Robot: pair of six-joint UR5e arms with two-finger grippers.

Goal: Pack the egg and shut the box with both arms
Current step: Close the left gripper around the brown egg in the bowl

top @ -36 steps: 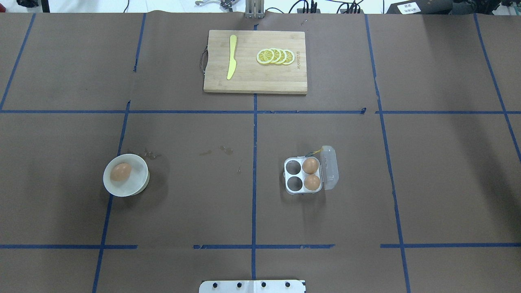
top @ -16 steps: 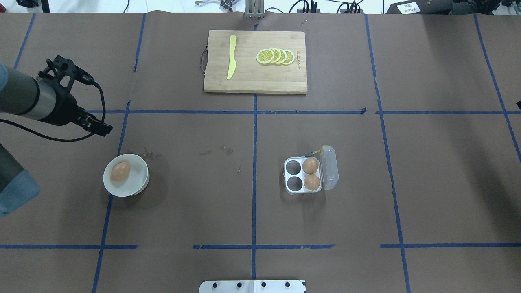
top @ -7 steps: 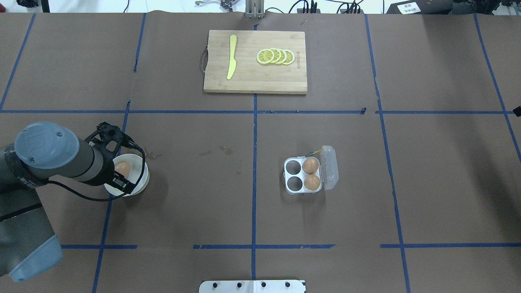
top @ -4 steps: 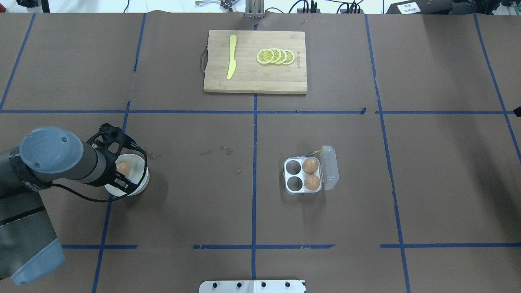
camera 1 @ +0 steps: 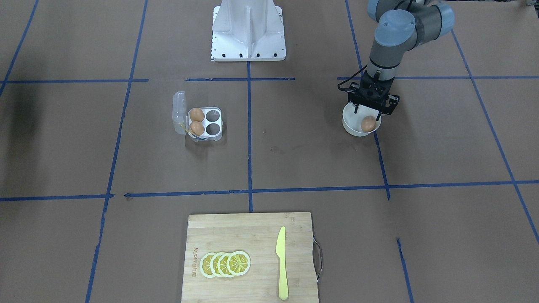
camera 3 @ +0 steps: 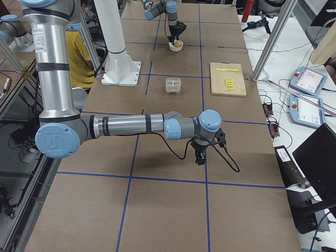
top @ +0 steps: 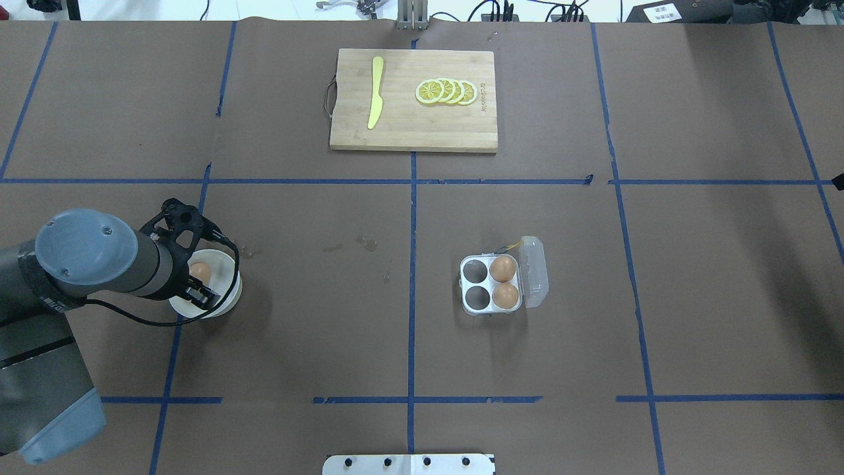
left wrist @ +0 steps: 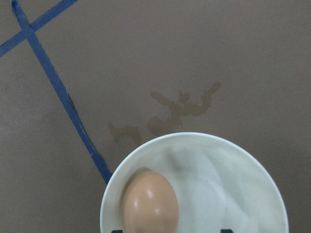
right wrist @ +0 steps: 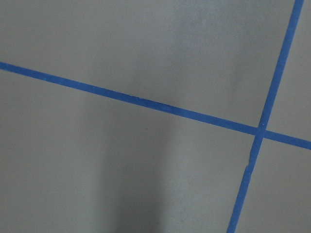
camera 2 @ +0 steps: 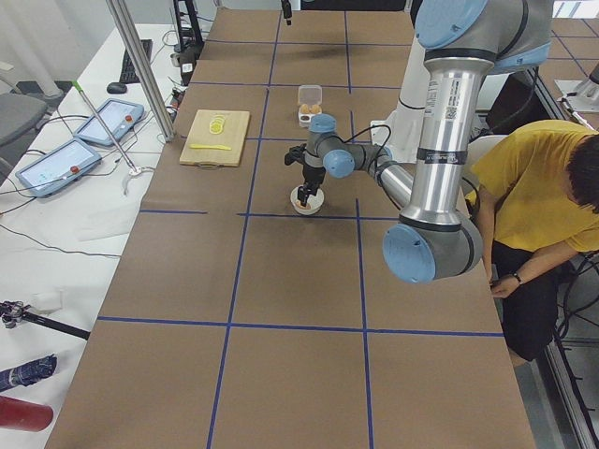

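Observation:
The egg (camera 1: 368,123) lies in a round white bowl (camera 1: 350,125) at the table's left. It also shows in the overhead view (top: 200,272) and the left wrist view (left wrist: 149,204). My left gripper (camera 1: 368,112) hangs straight down over the bowl, open, with a finger on each side of the egg and just above it. The clear box (top: 491,285) sits right of centre with its lid (top: 535,272) open; two brown eggs fill its right cells and its left cells are empty. My right gripper (camera 3: 199,157) hovers over bare table far from the box; I cannot tell its state.
A wooden cutting board (top: 413,125) with a yellow knife (top: 376,92) and lemon slices (top: 447,92) lies at the far side. The white pedestal (camera 1: 248,29) stands at the near edge. Blue tape lines cross the brown table cover.
The left arm came in from the left and came down over the bowl. In the last second it settled slightly lower around the egg. The box and its eggs have not moved.

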